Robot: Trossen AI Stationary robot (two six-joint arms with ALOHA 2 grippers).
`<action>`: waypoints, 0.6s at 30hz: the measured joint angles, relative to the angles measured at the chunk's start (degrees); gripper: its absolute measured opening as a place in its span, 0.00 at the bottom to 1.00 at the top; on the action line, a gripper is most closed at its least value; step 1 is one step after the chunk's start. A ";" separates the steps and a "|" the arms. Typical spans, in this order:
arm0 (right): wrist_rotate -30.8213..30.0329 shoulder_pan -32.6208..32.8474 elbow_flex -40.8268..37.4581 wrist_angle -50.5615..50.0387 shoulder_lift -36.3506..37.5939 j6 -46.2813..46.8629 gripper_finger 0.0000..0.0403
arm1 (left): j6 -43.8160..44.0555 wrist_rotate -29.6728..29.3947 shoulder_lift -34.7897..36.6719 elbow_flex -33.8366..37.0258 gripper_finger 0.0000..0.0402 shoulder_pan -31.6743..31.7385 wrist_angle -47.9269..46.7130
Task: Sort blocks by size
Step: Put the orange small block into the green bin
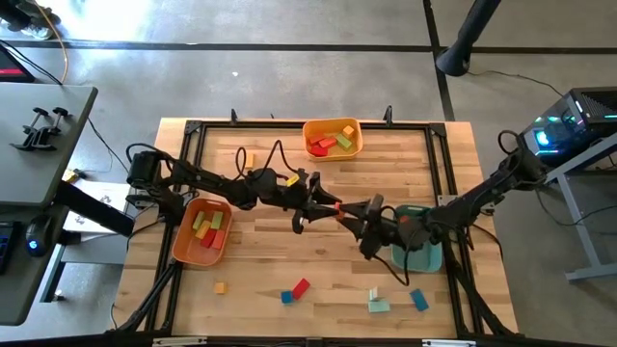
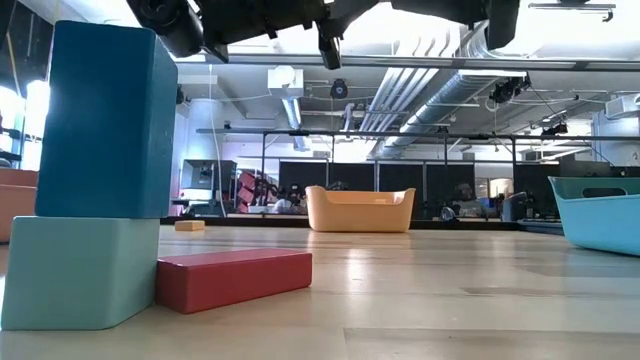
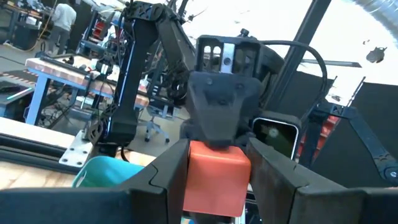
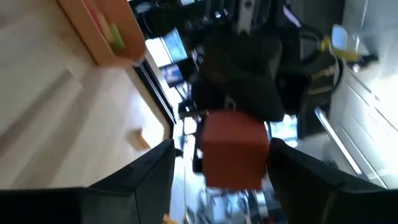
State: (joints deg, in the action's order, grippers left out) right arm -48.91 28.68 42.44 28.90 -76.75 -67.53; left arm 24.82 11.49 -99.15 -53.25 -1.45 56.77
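Red-orange wooden block point(image 3: 214, 177), judged light, rigid and smooth-faced, is clamped at frame centre by left gripper point(image 3: 214, 186) on flat sides, right gripper point(image 4: 217, 174) fingers spread around it.

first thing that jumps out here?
The two arms meet mid-table with a red block between both grippers' fingers: the left gripper and the right gripper look mid-handover. In the low view, a tall blue block stacked on a teal block fills the near left.
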 joint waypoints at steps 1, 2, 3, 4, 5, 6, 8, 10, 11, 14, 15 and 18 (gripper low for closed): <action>0.82 -0.16 0.00 -0.02 0.00 0.00 0.60 | -0.03 0.00 0.00 0.00 0.34 0.00 0.02; 1.23 -0.19 0.00 0.02 0.00 0.00 0.60 | -0.06 0.00 0.00 0.00 0.34 0.00 0.02; 1.42 -0.19 0.00 0.03 0.00 0.00 0.60 | -0.04 -0.02 0.00 0.00 0.34 0.00 0.03; 1.44 -0.19 0.00 0.01 0.00 0.00 0.60 | -0.04 0.00 0.00 0.00 0.34 0.00 0.00; 1.44 -0.19 0.00 0.01 0.00 0.05 0.59 | -0.02 -0.02 0.00 0.00 0.34 0.00 -0.02; 1.47 -0.19 0.00 0.05 0.00 0.47 0.57 | -0.02 -0.02 0.00 0.00 0.34 0.00 -0.04; 1.45 -0.19 0.00 0.11 0.00 1.29 0.52 | -0.02 -0.02 0.00 0.00 0.34 0.00 -0.14; 1.46 -0.32 0.02 0.23 0.00 2.67 0.46 | 0.00 -0.01 0.00 0.02 0.34 -0.04 -0.26; 1.48 -0.52 0.02 0.33 0.00 3.34 0.42 | 0.00 -0.04 0.00 0.04 0.34 -0.07 -0.28; 0.91 -0.54 0.04 0.36 0.04 5.54 0.31 | 0.46 -0.13 0.00 0.09 0.34 -0.07 -0.24; 0.37 -0.51 0.04 0.58 0.04 5.89 0.31 | 0.62 -0.20 0.00 0.09 0.34 -0.07 -0.27; -4.08 1.45 0.04 0.57 0.11 9.32 0.31 | 0.09 0.40 0.00 0.07 0.38 0.31 -0.39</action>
State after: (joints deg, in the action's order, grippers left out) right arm -52.98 30.13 42.48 29.47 -76.64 -58.21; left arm 24.91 11.88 -99.15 -53.19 -1.14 56.38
